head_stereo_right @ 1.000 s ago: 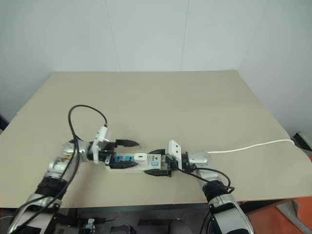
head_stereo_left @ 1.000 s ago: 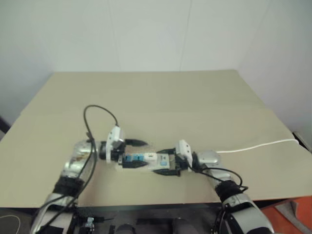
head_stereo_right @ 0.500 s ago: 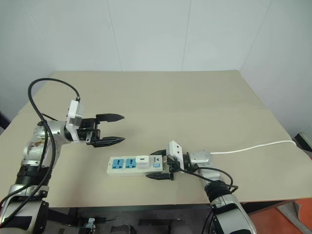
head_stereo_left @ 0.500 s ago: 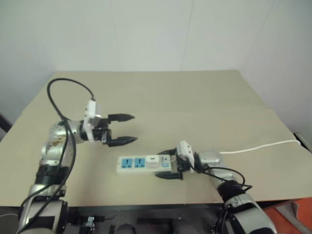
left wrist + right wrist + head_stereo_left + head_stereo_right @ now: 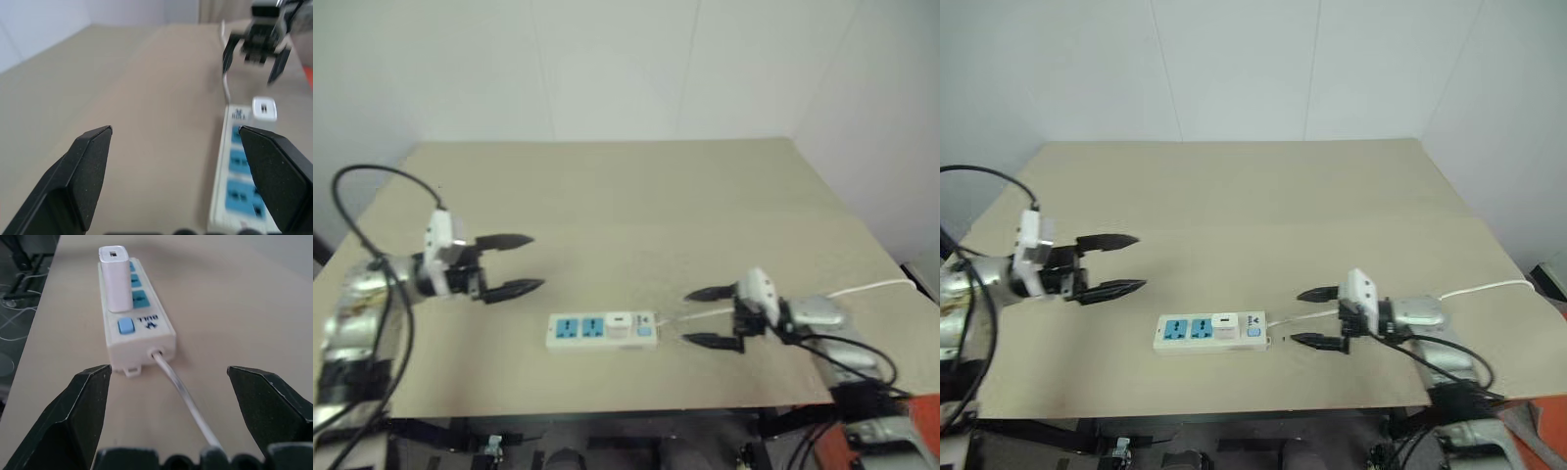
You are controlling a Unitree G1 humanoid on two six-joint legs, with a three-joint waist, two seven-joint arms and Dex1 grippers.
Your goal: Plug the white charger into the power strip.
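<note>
Both grippers are drawn back from the strip since a second ago, the left toward the table's left edge, the right toward its right edge. Each is seen with fingers spread wide and nothing held. On the table, the strip is laid flat near the front edge, parallel to it and apart from both grippers. Its cord is run off over the right edge. The charger is seated upright in the strip, between the blue sockets and the blue button.
</note>
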